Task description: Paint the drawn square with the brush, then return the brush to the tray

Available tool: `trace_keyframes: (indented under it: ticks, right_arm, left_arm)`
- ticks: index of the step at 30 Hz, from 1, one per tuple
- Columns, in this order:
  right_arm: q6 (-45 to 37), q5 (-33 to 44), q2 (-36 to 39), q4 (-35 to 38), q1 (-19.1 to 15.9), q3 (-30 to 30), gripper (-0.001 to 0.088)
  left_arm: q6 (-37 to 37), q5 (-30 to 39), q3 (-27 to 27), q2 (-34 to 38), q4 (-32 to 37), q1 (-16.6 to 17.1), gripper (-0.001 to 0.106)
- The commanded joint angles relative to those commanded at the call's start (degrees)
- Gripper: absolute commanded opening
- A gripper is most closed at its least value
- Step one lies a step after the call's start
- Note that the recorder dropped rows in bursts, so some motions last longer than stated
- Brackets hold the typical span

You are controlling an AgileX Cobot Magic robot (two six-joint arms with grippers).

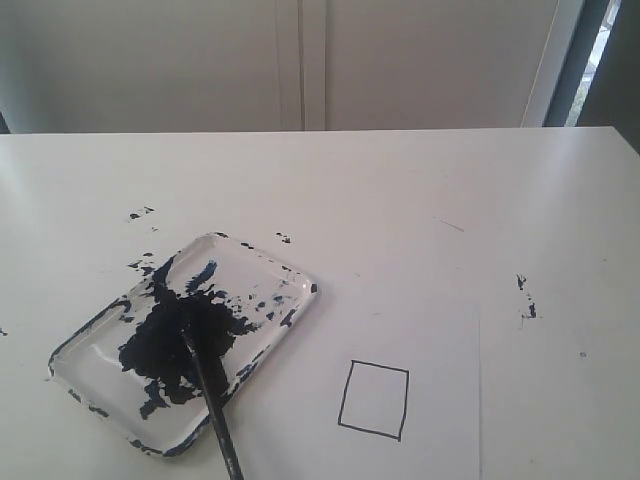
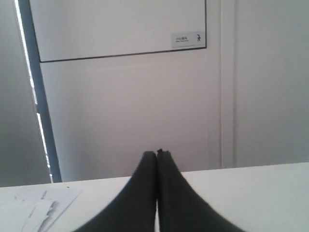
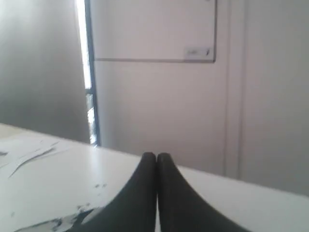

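**Blue-black on white: nothing gripped, pick-up pending**

We log the long thin black-handled brush (image 1: 213,405) lying across the clear, shallow, rounded-rectangular plastic tray (image 1: 98,358). Its bristle end sits in the big blue-black paint blotch (image 1: 170,350). Its handle runs over the tray's near rim and out toward the lower edge of the exterior view. The long axis is slightly off vertical in that view, with the handle end leaning right.

The small drawn square (image 1: 374,400) has a thin black outline and a white, unpainted inside. It sits on a white paper sheet (image 1: 445,340), to the right of the tray and apart from it.

The left gripper (image 2: 157,153) has its black fingers pressed together on nothing, and so does the right gripper (image 3: 157,155). Both wrist cameras look across the white table (image 1: 400,190) at a pale wall, and neither arm shows in the exterior view. We therefore cannot fix the direction from either gripper to the brush.

Our judgement is that the brush lies on the left arm's side and the square right of centre, so the left arm is likely nearer. A grasp would need the fingers spread across the handle, at right angles to its axis.

Writing: a small wall label (image 2: 188,38) carries text and a pictogram too small to read. The label in the right wrist view (image 3: 198,51) is blurred. We see no brands.
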Motion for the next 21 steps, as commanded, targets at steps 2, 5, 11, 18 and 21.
trace_keyframes:
  ticks: [2,5,11,18,21]
  right_arm:
    - [0.33,-3.32,2.84,0.00,0.00,-0.81,0.0000]
    - [4.16,-7.85,7.14,0.00,0.00,-1.17,0.0000]
    - [5.13,-12.33,13.12,0.00,0.00,-1.28,0.0000]
    - [5.13,-10.13,13.36,0.00,0.00,-1.28,0.0000]
    - [2.38,-9.71,13.50,0.00,0.00,-1.39,0.0000]
  left_arm:
    - [0.00,-1.29,0.00,0.85,0.00,0.00,0.000]
    - [-1.70,-1.77,0.00,2.10,0.00,0.00,0.000]
    - [-5.60,-4.06,0.00,4.23,0.00,0.00,0.000]
    - [-4.96,-4.07,0.00,4.28,0.00,0.00,0.000]
    - [-5.19,-4.19,0.00,4.28,0.00,0.00,0.000]
